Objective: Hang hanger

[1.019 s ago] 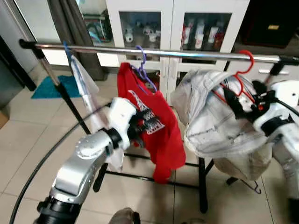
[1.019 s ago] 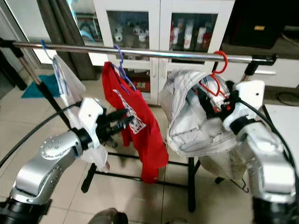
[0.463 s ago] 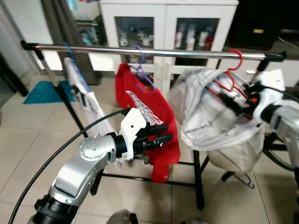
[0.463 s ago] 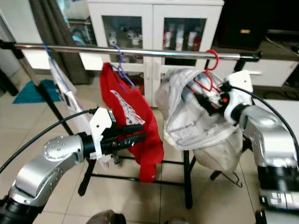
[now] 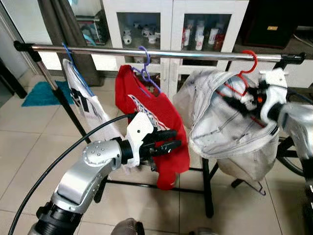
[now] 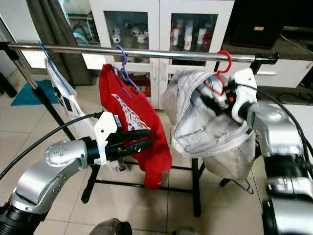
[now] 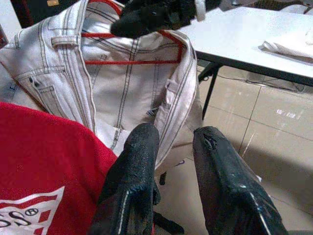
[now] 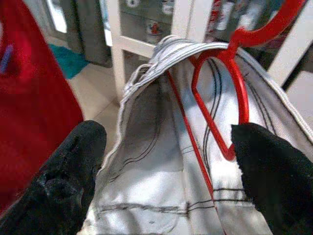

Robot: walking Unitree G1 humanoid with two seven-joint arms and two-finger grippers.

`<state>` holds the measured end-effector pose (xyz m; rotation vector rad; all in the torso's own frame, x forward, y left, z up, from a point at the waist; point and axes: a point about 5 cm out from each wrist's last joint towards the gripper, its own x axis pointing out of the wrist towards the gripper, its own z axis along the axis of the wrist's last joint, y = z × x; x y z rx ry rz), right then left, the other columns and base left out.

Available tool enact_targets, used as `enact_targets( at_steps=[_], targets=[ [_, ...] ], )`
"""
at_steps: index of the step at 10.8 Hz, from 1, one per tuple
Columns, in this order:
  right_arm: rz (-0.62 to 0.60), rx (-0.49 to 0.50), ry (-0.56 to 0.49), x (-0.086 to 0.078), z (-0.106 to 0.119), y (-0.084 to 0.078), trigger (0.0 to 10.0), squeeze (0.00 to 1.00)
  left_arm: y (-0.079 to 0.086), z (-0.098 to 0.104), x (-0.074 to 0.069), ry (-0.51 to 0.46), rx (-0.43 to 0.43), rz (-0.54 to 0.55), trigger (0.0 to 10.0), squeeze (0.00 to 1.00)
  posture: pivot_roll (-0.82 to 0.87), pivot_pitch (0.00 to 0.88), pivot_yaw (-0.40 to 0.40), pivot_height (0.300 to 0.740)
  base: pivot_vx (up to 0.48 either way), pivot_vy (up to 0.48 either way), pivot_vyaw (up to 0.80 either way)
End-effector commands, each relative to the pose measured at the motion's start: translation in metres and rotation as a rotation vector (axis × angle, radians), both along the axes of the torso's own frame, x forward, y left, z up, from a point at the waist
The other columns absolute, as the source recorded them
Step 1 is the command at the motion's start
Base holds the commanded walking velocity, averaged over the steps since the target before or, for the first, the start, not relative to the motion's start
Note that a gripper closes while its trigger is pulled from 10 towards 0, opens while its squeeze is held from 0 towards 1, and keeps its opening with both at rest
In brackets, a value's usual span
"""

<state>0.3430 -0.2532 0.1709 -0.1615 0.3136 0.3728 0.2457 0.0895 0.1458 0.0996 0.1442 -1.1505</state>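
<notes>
Left eye view: red hanger [image 5: 243, 74] hooked near the rail's [image 5: 146, 53] right end, carrying white jeans [image 5: 220, 127]. Left wrist view: left gripper [image 7: 171, 147] fingers apart, empty. Right wrist view: right gripper [image 8: 168, 156] spread wide beside the hanger; no writing legible.

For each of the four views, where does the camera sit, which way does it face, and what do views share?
Left and right eye views: head cameras looking forward and down at the clothes rail; both arms show.
Left wrist view: along the left gripper toward the white jeans.
Right wrist view: along the right gripper at the red hanger.
Shared: jeans and hanger.
</notes>
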Motion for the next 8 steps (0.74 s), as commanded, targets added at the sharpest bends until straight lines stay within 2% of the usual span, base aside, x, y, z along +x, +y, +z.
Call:
enact_targets(
  at_steps=[1, 3, 4, 5, 6, 8],
  targets=[
    [0.007, -0.010, -0.026, 0.004, 0.006, 0.002, 10.0, 0.00, 0.001, 0.002, 0.001, -0.010, 0.003, -0.003, 10.0, 0.00, -0.10, 0.000, 0.049, 0.740, 0.000, 0.000, 0.00],
    [0.015, -0.024, -0.018, 0.011, 0.007, 0.000, 10.0, 0.00, 0.001, 0.002, 0.002, -0.010, 0.004, -0.003, 10.0, 0.00, -0.10, 0.000, 0.047, 0.740, 0.000, 0.000, 0.00],
    [0.030, -0.016, 0.018, 0.014, 0.000, 0.001, 10.0, 0.00, 0.000, 0.001, 0.002, -0.009, 0.003, -0.005, 10.0, 0.00, -0.10, 0.000, 0.047, 0.740, 0.000, 0.000, 0.00],
    [0.004, -0.038, 0.047, 0.016, -0.006, -0.002, 9.1, 0.00, 0.000, 0.001, 0.002, -0.009, 0.004, -0.008, 10.0, 0.00, -0.10, 0.000, 0.047, 0.740, 0.000, 0.000, 0.00],
    [-0.017, -0.024, 0.034, 0.019, -0.003, -0.005, 10.0, 0.00, 0.000, 0.002, 0.002, -0.012, 0.006, -0.009, 10.0, 0.00, -0.10, 0.000, 0.048, 0.740, 0.000, 0.000, 0.00],
    [-0.007, -0.013, 0.012, 0.019, 0.007, -0.015, 10.0, 0.00, -0.001, 0.002, 0.002, -0.010, 0.008, -0.007, 10.0, 0.00, -0.09, 0.000, 0.043, 0.740, 0.000, 0.000, 0.00]
  ],
)
